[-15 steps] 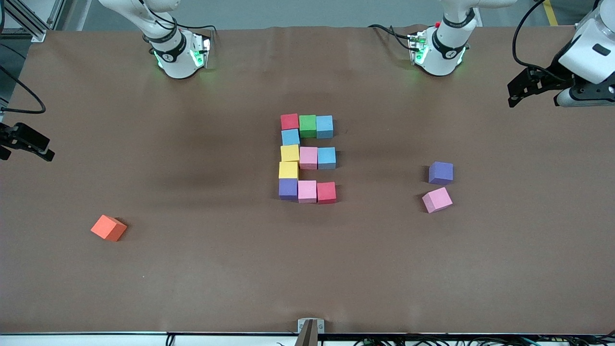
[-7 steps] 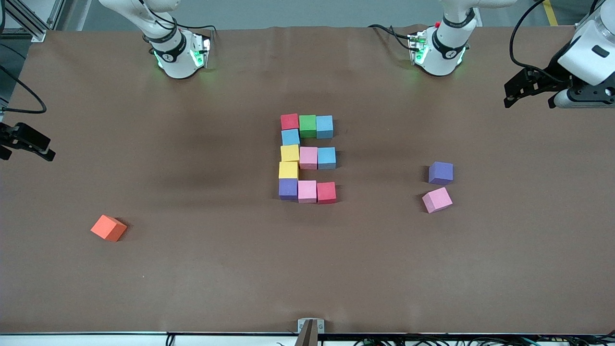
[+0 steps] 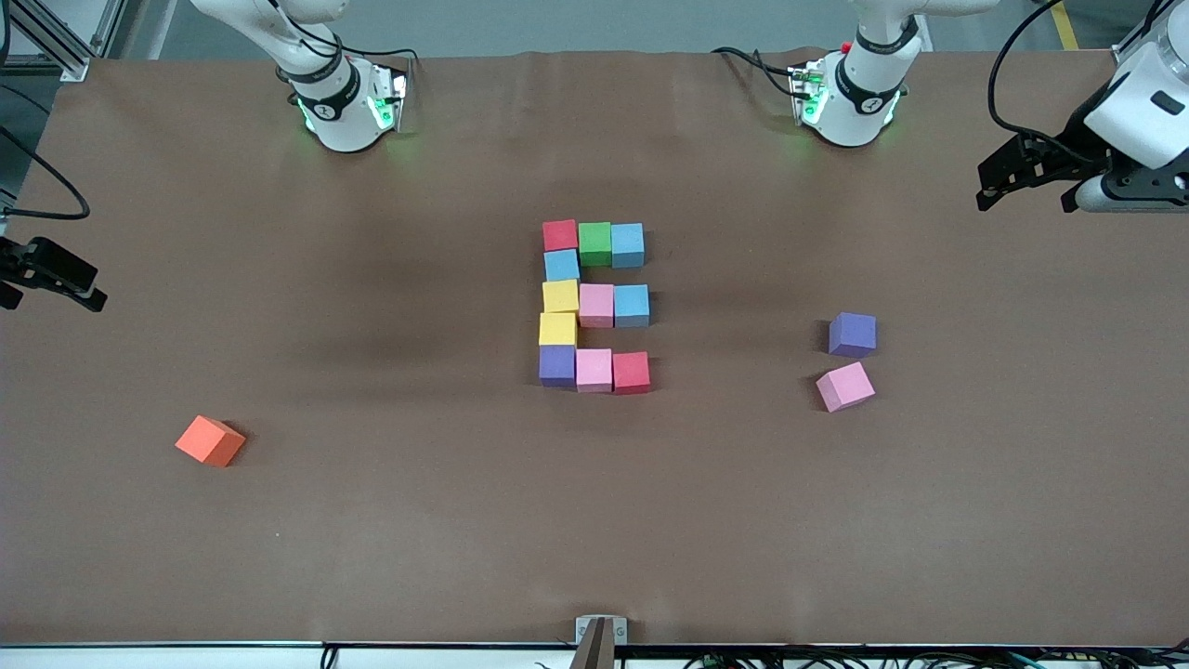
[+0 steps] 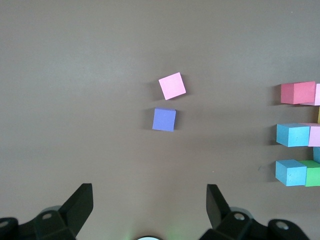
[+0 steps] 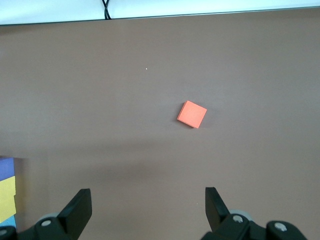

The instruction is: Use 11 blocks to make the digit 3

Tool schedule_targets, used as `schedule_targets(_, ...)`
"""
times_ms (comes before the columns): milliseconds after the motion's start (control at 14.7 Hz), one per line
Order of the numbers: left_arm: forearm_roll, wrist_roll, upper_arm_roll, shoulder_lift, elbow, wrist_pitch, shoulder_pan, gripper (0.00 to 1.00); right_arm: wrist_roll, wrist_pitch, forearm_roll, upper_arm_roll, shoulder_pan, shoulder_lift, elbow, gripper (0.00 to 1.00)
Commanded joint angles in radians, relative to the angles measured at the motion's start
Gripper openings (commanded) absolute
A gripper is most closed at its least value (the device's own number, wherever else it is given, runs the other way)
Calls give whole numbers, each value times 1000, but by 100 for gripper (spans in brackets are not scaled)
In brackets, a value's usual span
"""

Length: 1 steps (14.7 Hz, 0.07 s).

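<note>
Eleven blocks sit packed together mid-table. The row farthest from the camera is red [image 3: 560,234], green [image 3: 594,242], blue [image 3: 627,244]. Blue [image 3: 561,265], yellow [image 3: 560,295] and yellow [image 3: 556,328] form a column. Pink [image 3: 595,305] and blue [image 3: 631,305] make the middle row. Purple [image 3: 556,364], pink [image 3: 593,370], red [image 3: 630,372] make the nearest row. My left gripper [image 3: 1008,177] is open and empty, high over the left arm's end of the table; its wrist view [image 4: 149,192] shows bare table between the fingers. My right gripper [image 3: 51,274] is open and empty over the right arm's end [image 5: 148,196].
A loose purple cube [image 3: 852,334] and a tilted loose pink cube [image 3: 844,386] lie toward the left arm's end; both show in the left wrist view, purple [image 4: 164,119] and pink [image 4: 172,85]. An orange cube [image 3: 210,440] lies toward the right arm's end, also in the right wrist view [image 5: 192,114].
My left gripper has shifted slightly over its end of the table. The blocks and the right arm have not moved.
</note>
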Motion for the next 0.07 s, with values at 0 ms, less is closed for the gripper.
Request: schedule_targets(0,-14,12,2,17,36,-4,5,100,-9,1,-20,6,-8,-16,-15,100)
